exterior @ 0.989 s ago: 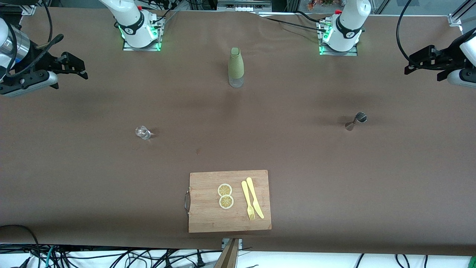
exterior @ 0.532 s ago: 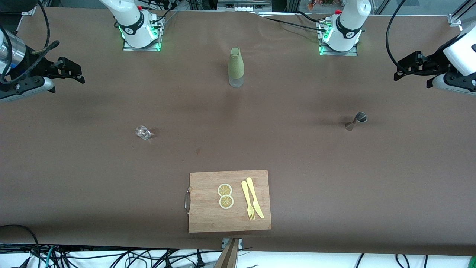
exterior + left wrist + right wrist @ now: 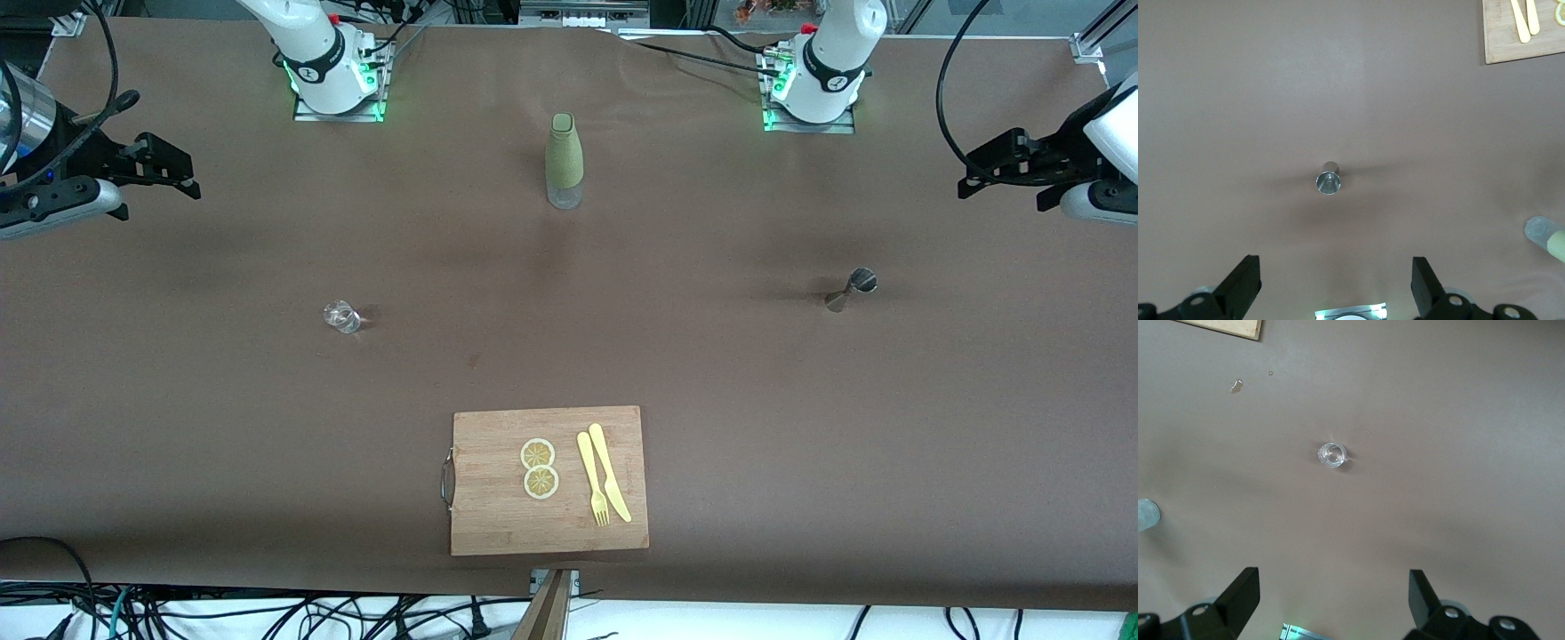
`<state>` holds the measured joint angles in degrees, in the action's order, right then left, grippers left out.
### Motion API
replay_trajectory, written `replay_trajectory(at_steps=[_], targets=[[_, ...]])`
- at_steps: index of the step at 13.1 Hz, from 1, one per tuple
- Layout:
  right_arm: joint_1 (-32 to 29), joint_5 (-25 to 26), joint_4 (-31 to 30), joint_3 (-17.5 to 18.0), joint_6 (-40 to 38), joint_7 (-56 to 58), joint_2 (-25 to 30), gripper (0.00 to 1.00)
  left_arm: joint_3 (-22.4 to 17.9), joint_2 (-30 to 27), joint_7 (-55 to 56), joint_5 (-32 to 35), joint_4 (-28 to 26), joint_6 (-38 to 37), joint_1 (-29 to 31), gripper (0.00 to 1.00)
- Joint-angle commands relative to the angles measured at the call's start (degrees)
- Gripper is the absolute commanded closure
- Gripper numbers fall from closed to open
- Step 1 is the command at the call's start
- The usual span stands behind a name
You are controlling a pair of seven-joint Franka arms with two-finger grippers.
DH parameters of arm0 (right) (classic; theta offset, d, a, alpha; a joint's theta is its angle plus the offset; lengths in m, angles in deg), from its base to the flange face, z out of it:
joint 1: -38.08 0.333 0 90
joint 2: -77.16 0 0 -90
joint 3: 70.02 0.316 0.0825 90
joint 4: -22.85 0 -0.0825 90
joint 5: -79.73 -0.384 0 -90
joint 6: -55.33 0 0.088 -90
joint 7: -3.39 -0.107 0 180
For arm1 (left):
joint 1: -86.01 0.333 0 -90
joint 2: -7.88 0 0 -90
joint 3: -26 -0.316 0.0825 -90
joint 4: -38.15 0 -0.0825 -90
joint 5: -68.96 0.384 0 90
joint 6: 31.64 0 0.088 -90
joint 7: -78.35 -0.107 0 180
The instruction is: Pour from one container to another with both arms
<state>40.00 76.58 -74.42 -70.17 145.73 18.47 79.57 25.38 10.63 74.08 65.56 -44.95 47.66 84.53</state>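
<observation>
The brown table (image 3: 800,427) is spanned by both arms, each held high over its own end with nothing gripped; the left gripper (image 3: 1000,169) hangs over the left arm's end of the table, its fingers (image 3: 1238,287) spread wide and empty, and the right gripper (image 3: 169,164) hangs over the right arm's end, fingers (image 3: 1238,593) likewise spread and empty.

The coming move is judged to turn on this pairing: the metal jigger (image 3: 852,290) lies below and ahead of the left gripper, centred between its fingers in the left wrist view (image 3: 1329,179), so the left arm is the nearer one; the small clear glass (image 3: 341,316) is centred the same way under the right gripper (image 3: 1332,455), so the right arm is nearer to it; both are well apart from the fingers.

The wooden cutting board (image 3: 498,524), nearest the front camera, carries two lemon slices (image 3: 539,468), a yellow knife (image 3: 609,471) and fork (image 3: 590,478); a green-sleeved bottle (image 3: 564,158) stands upright between the bases.

The jigger is upright, hourglass-shaped, open mouth up; the glass is upright, short and transparent.
</observation>
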Motion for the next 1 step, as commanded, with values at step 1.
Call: replay_trajectory(at_steps=[1], targets=[[0.37,0.95,1.73,0.15,-1.63,-1.55,-0.47,0.01,0.53,-0.12,-1.62,1.82,-0.57,0.59,0.95,0.00]])
